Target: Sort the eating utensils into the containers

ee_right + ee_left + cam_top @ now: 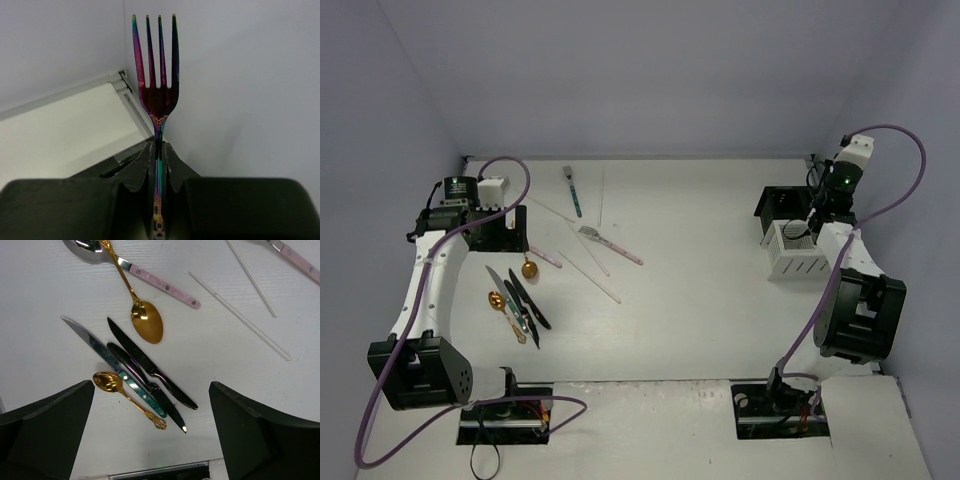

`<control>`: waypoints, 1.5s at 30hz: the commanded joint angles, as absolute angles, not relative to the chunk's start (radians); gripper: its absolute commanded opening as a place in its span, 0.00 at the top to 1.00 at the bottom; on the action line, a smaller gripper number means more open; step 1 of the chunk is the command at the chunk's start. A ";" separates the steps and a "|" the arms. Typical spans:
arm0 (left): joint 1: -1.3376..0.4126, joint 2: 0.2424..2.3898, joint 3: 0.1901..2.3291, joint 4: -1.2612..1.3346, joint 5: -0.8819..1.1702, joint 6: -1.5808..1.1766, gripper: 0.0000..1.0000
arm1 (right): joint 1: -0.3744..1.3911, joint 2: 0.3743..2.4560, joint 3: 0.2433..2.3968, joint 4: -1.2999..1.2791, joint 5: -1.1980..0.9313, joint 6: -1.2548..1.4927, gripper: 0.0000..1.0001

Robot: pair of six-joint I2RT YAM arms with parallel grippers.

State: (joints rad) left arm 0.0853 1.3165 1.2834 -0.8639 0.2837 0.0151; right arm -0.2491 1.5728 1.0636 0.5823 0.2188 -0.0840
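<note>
Eating utensils lie loose on the white table at the left: two black knives (150, 367), a teal-handled knife (116, 367), two gold spoons (146, 322) (125, 395), a pink-handled piece (160, 282) and thin pale sticks (240, 315). My left gripper (152, 440) hangs open above them, with the knife cluster (523, 303) just ahead of its wide-apart fingers (47, 430). My right gripper (159, 150) is shut on the handle of an iridescent fork (157, 85), whose tines point toward the wall. It hovers (812, 222) over the containers, a black bin (778, 205) joined to a white slotted bin (796, 252).
A teal-handled utensil (572, 190) and a pink-handled fork (612, 244) lie further back in the middle-left. The purple walls stand close behind the bins. The arm bases (505, 410) (780, 405) sit at the near edge.
</note>
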 commanded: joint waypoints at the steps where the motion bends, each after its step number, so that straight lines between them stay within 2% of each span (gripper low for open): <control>1: 0.084 1.326 1.348 -0.854 0.281 0.011 0.03 | -0.260 1.583 1.023 0.847 0.134 -0.086 1.00; 27: 0.084 1.359 1.363 -0.854 0.272 0.011 0.03 | -0.261 1.629 1.139 0.837 0.074 -0.075 1.00; 32: 0.084 1.368 1.376 -0.854 0.273 0.011 0.03 | -0.270 1.641 1.049 0.995 0.036 -0.087 1.00; 38: 0.084 1.370 1.389 -0.856 0.268 0.011 0.03 | -0.278 1.651 0.856 1.365 0.019 -0.103 1.00; 45: 0.084 1.374 1.396 -0.856 0.267 0.011 0.03 | -0.295 1.675 0.770 1.476 -0.055 -0.100 1.00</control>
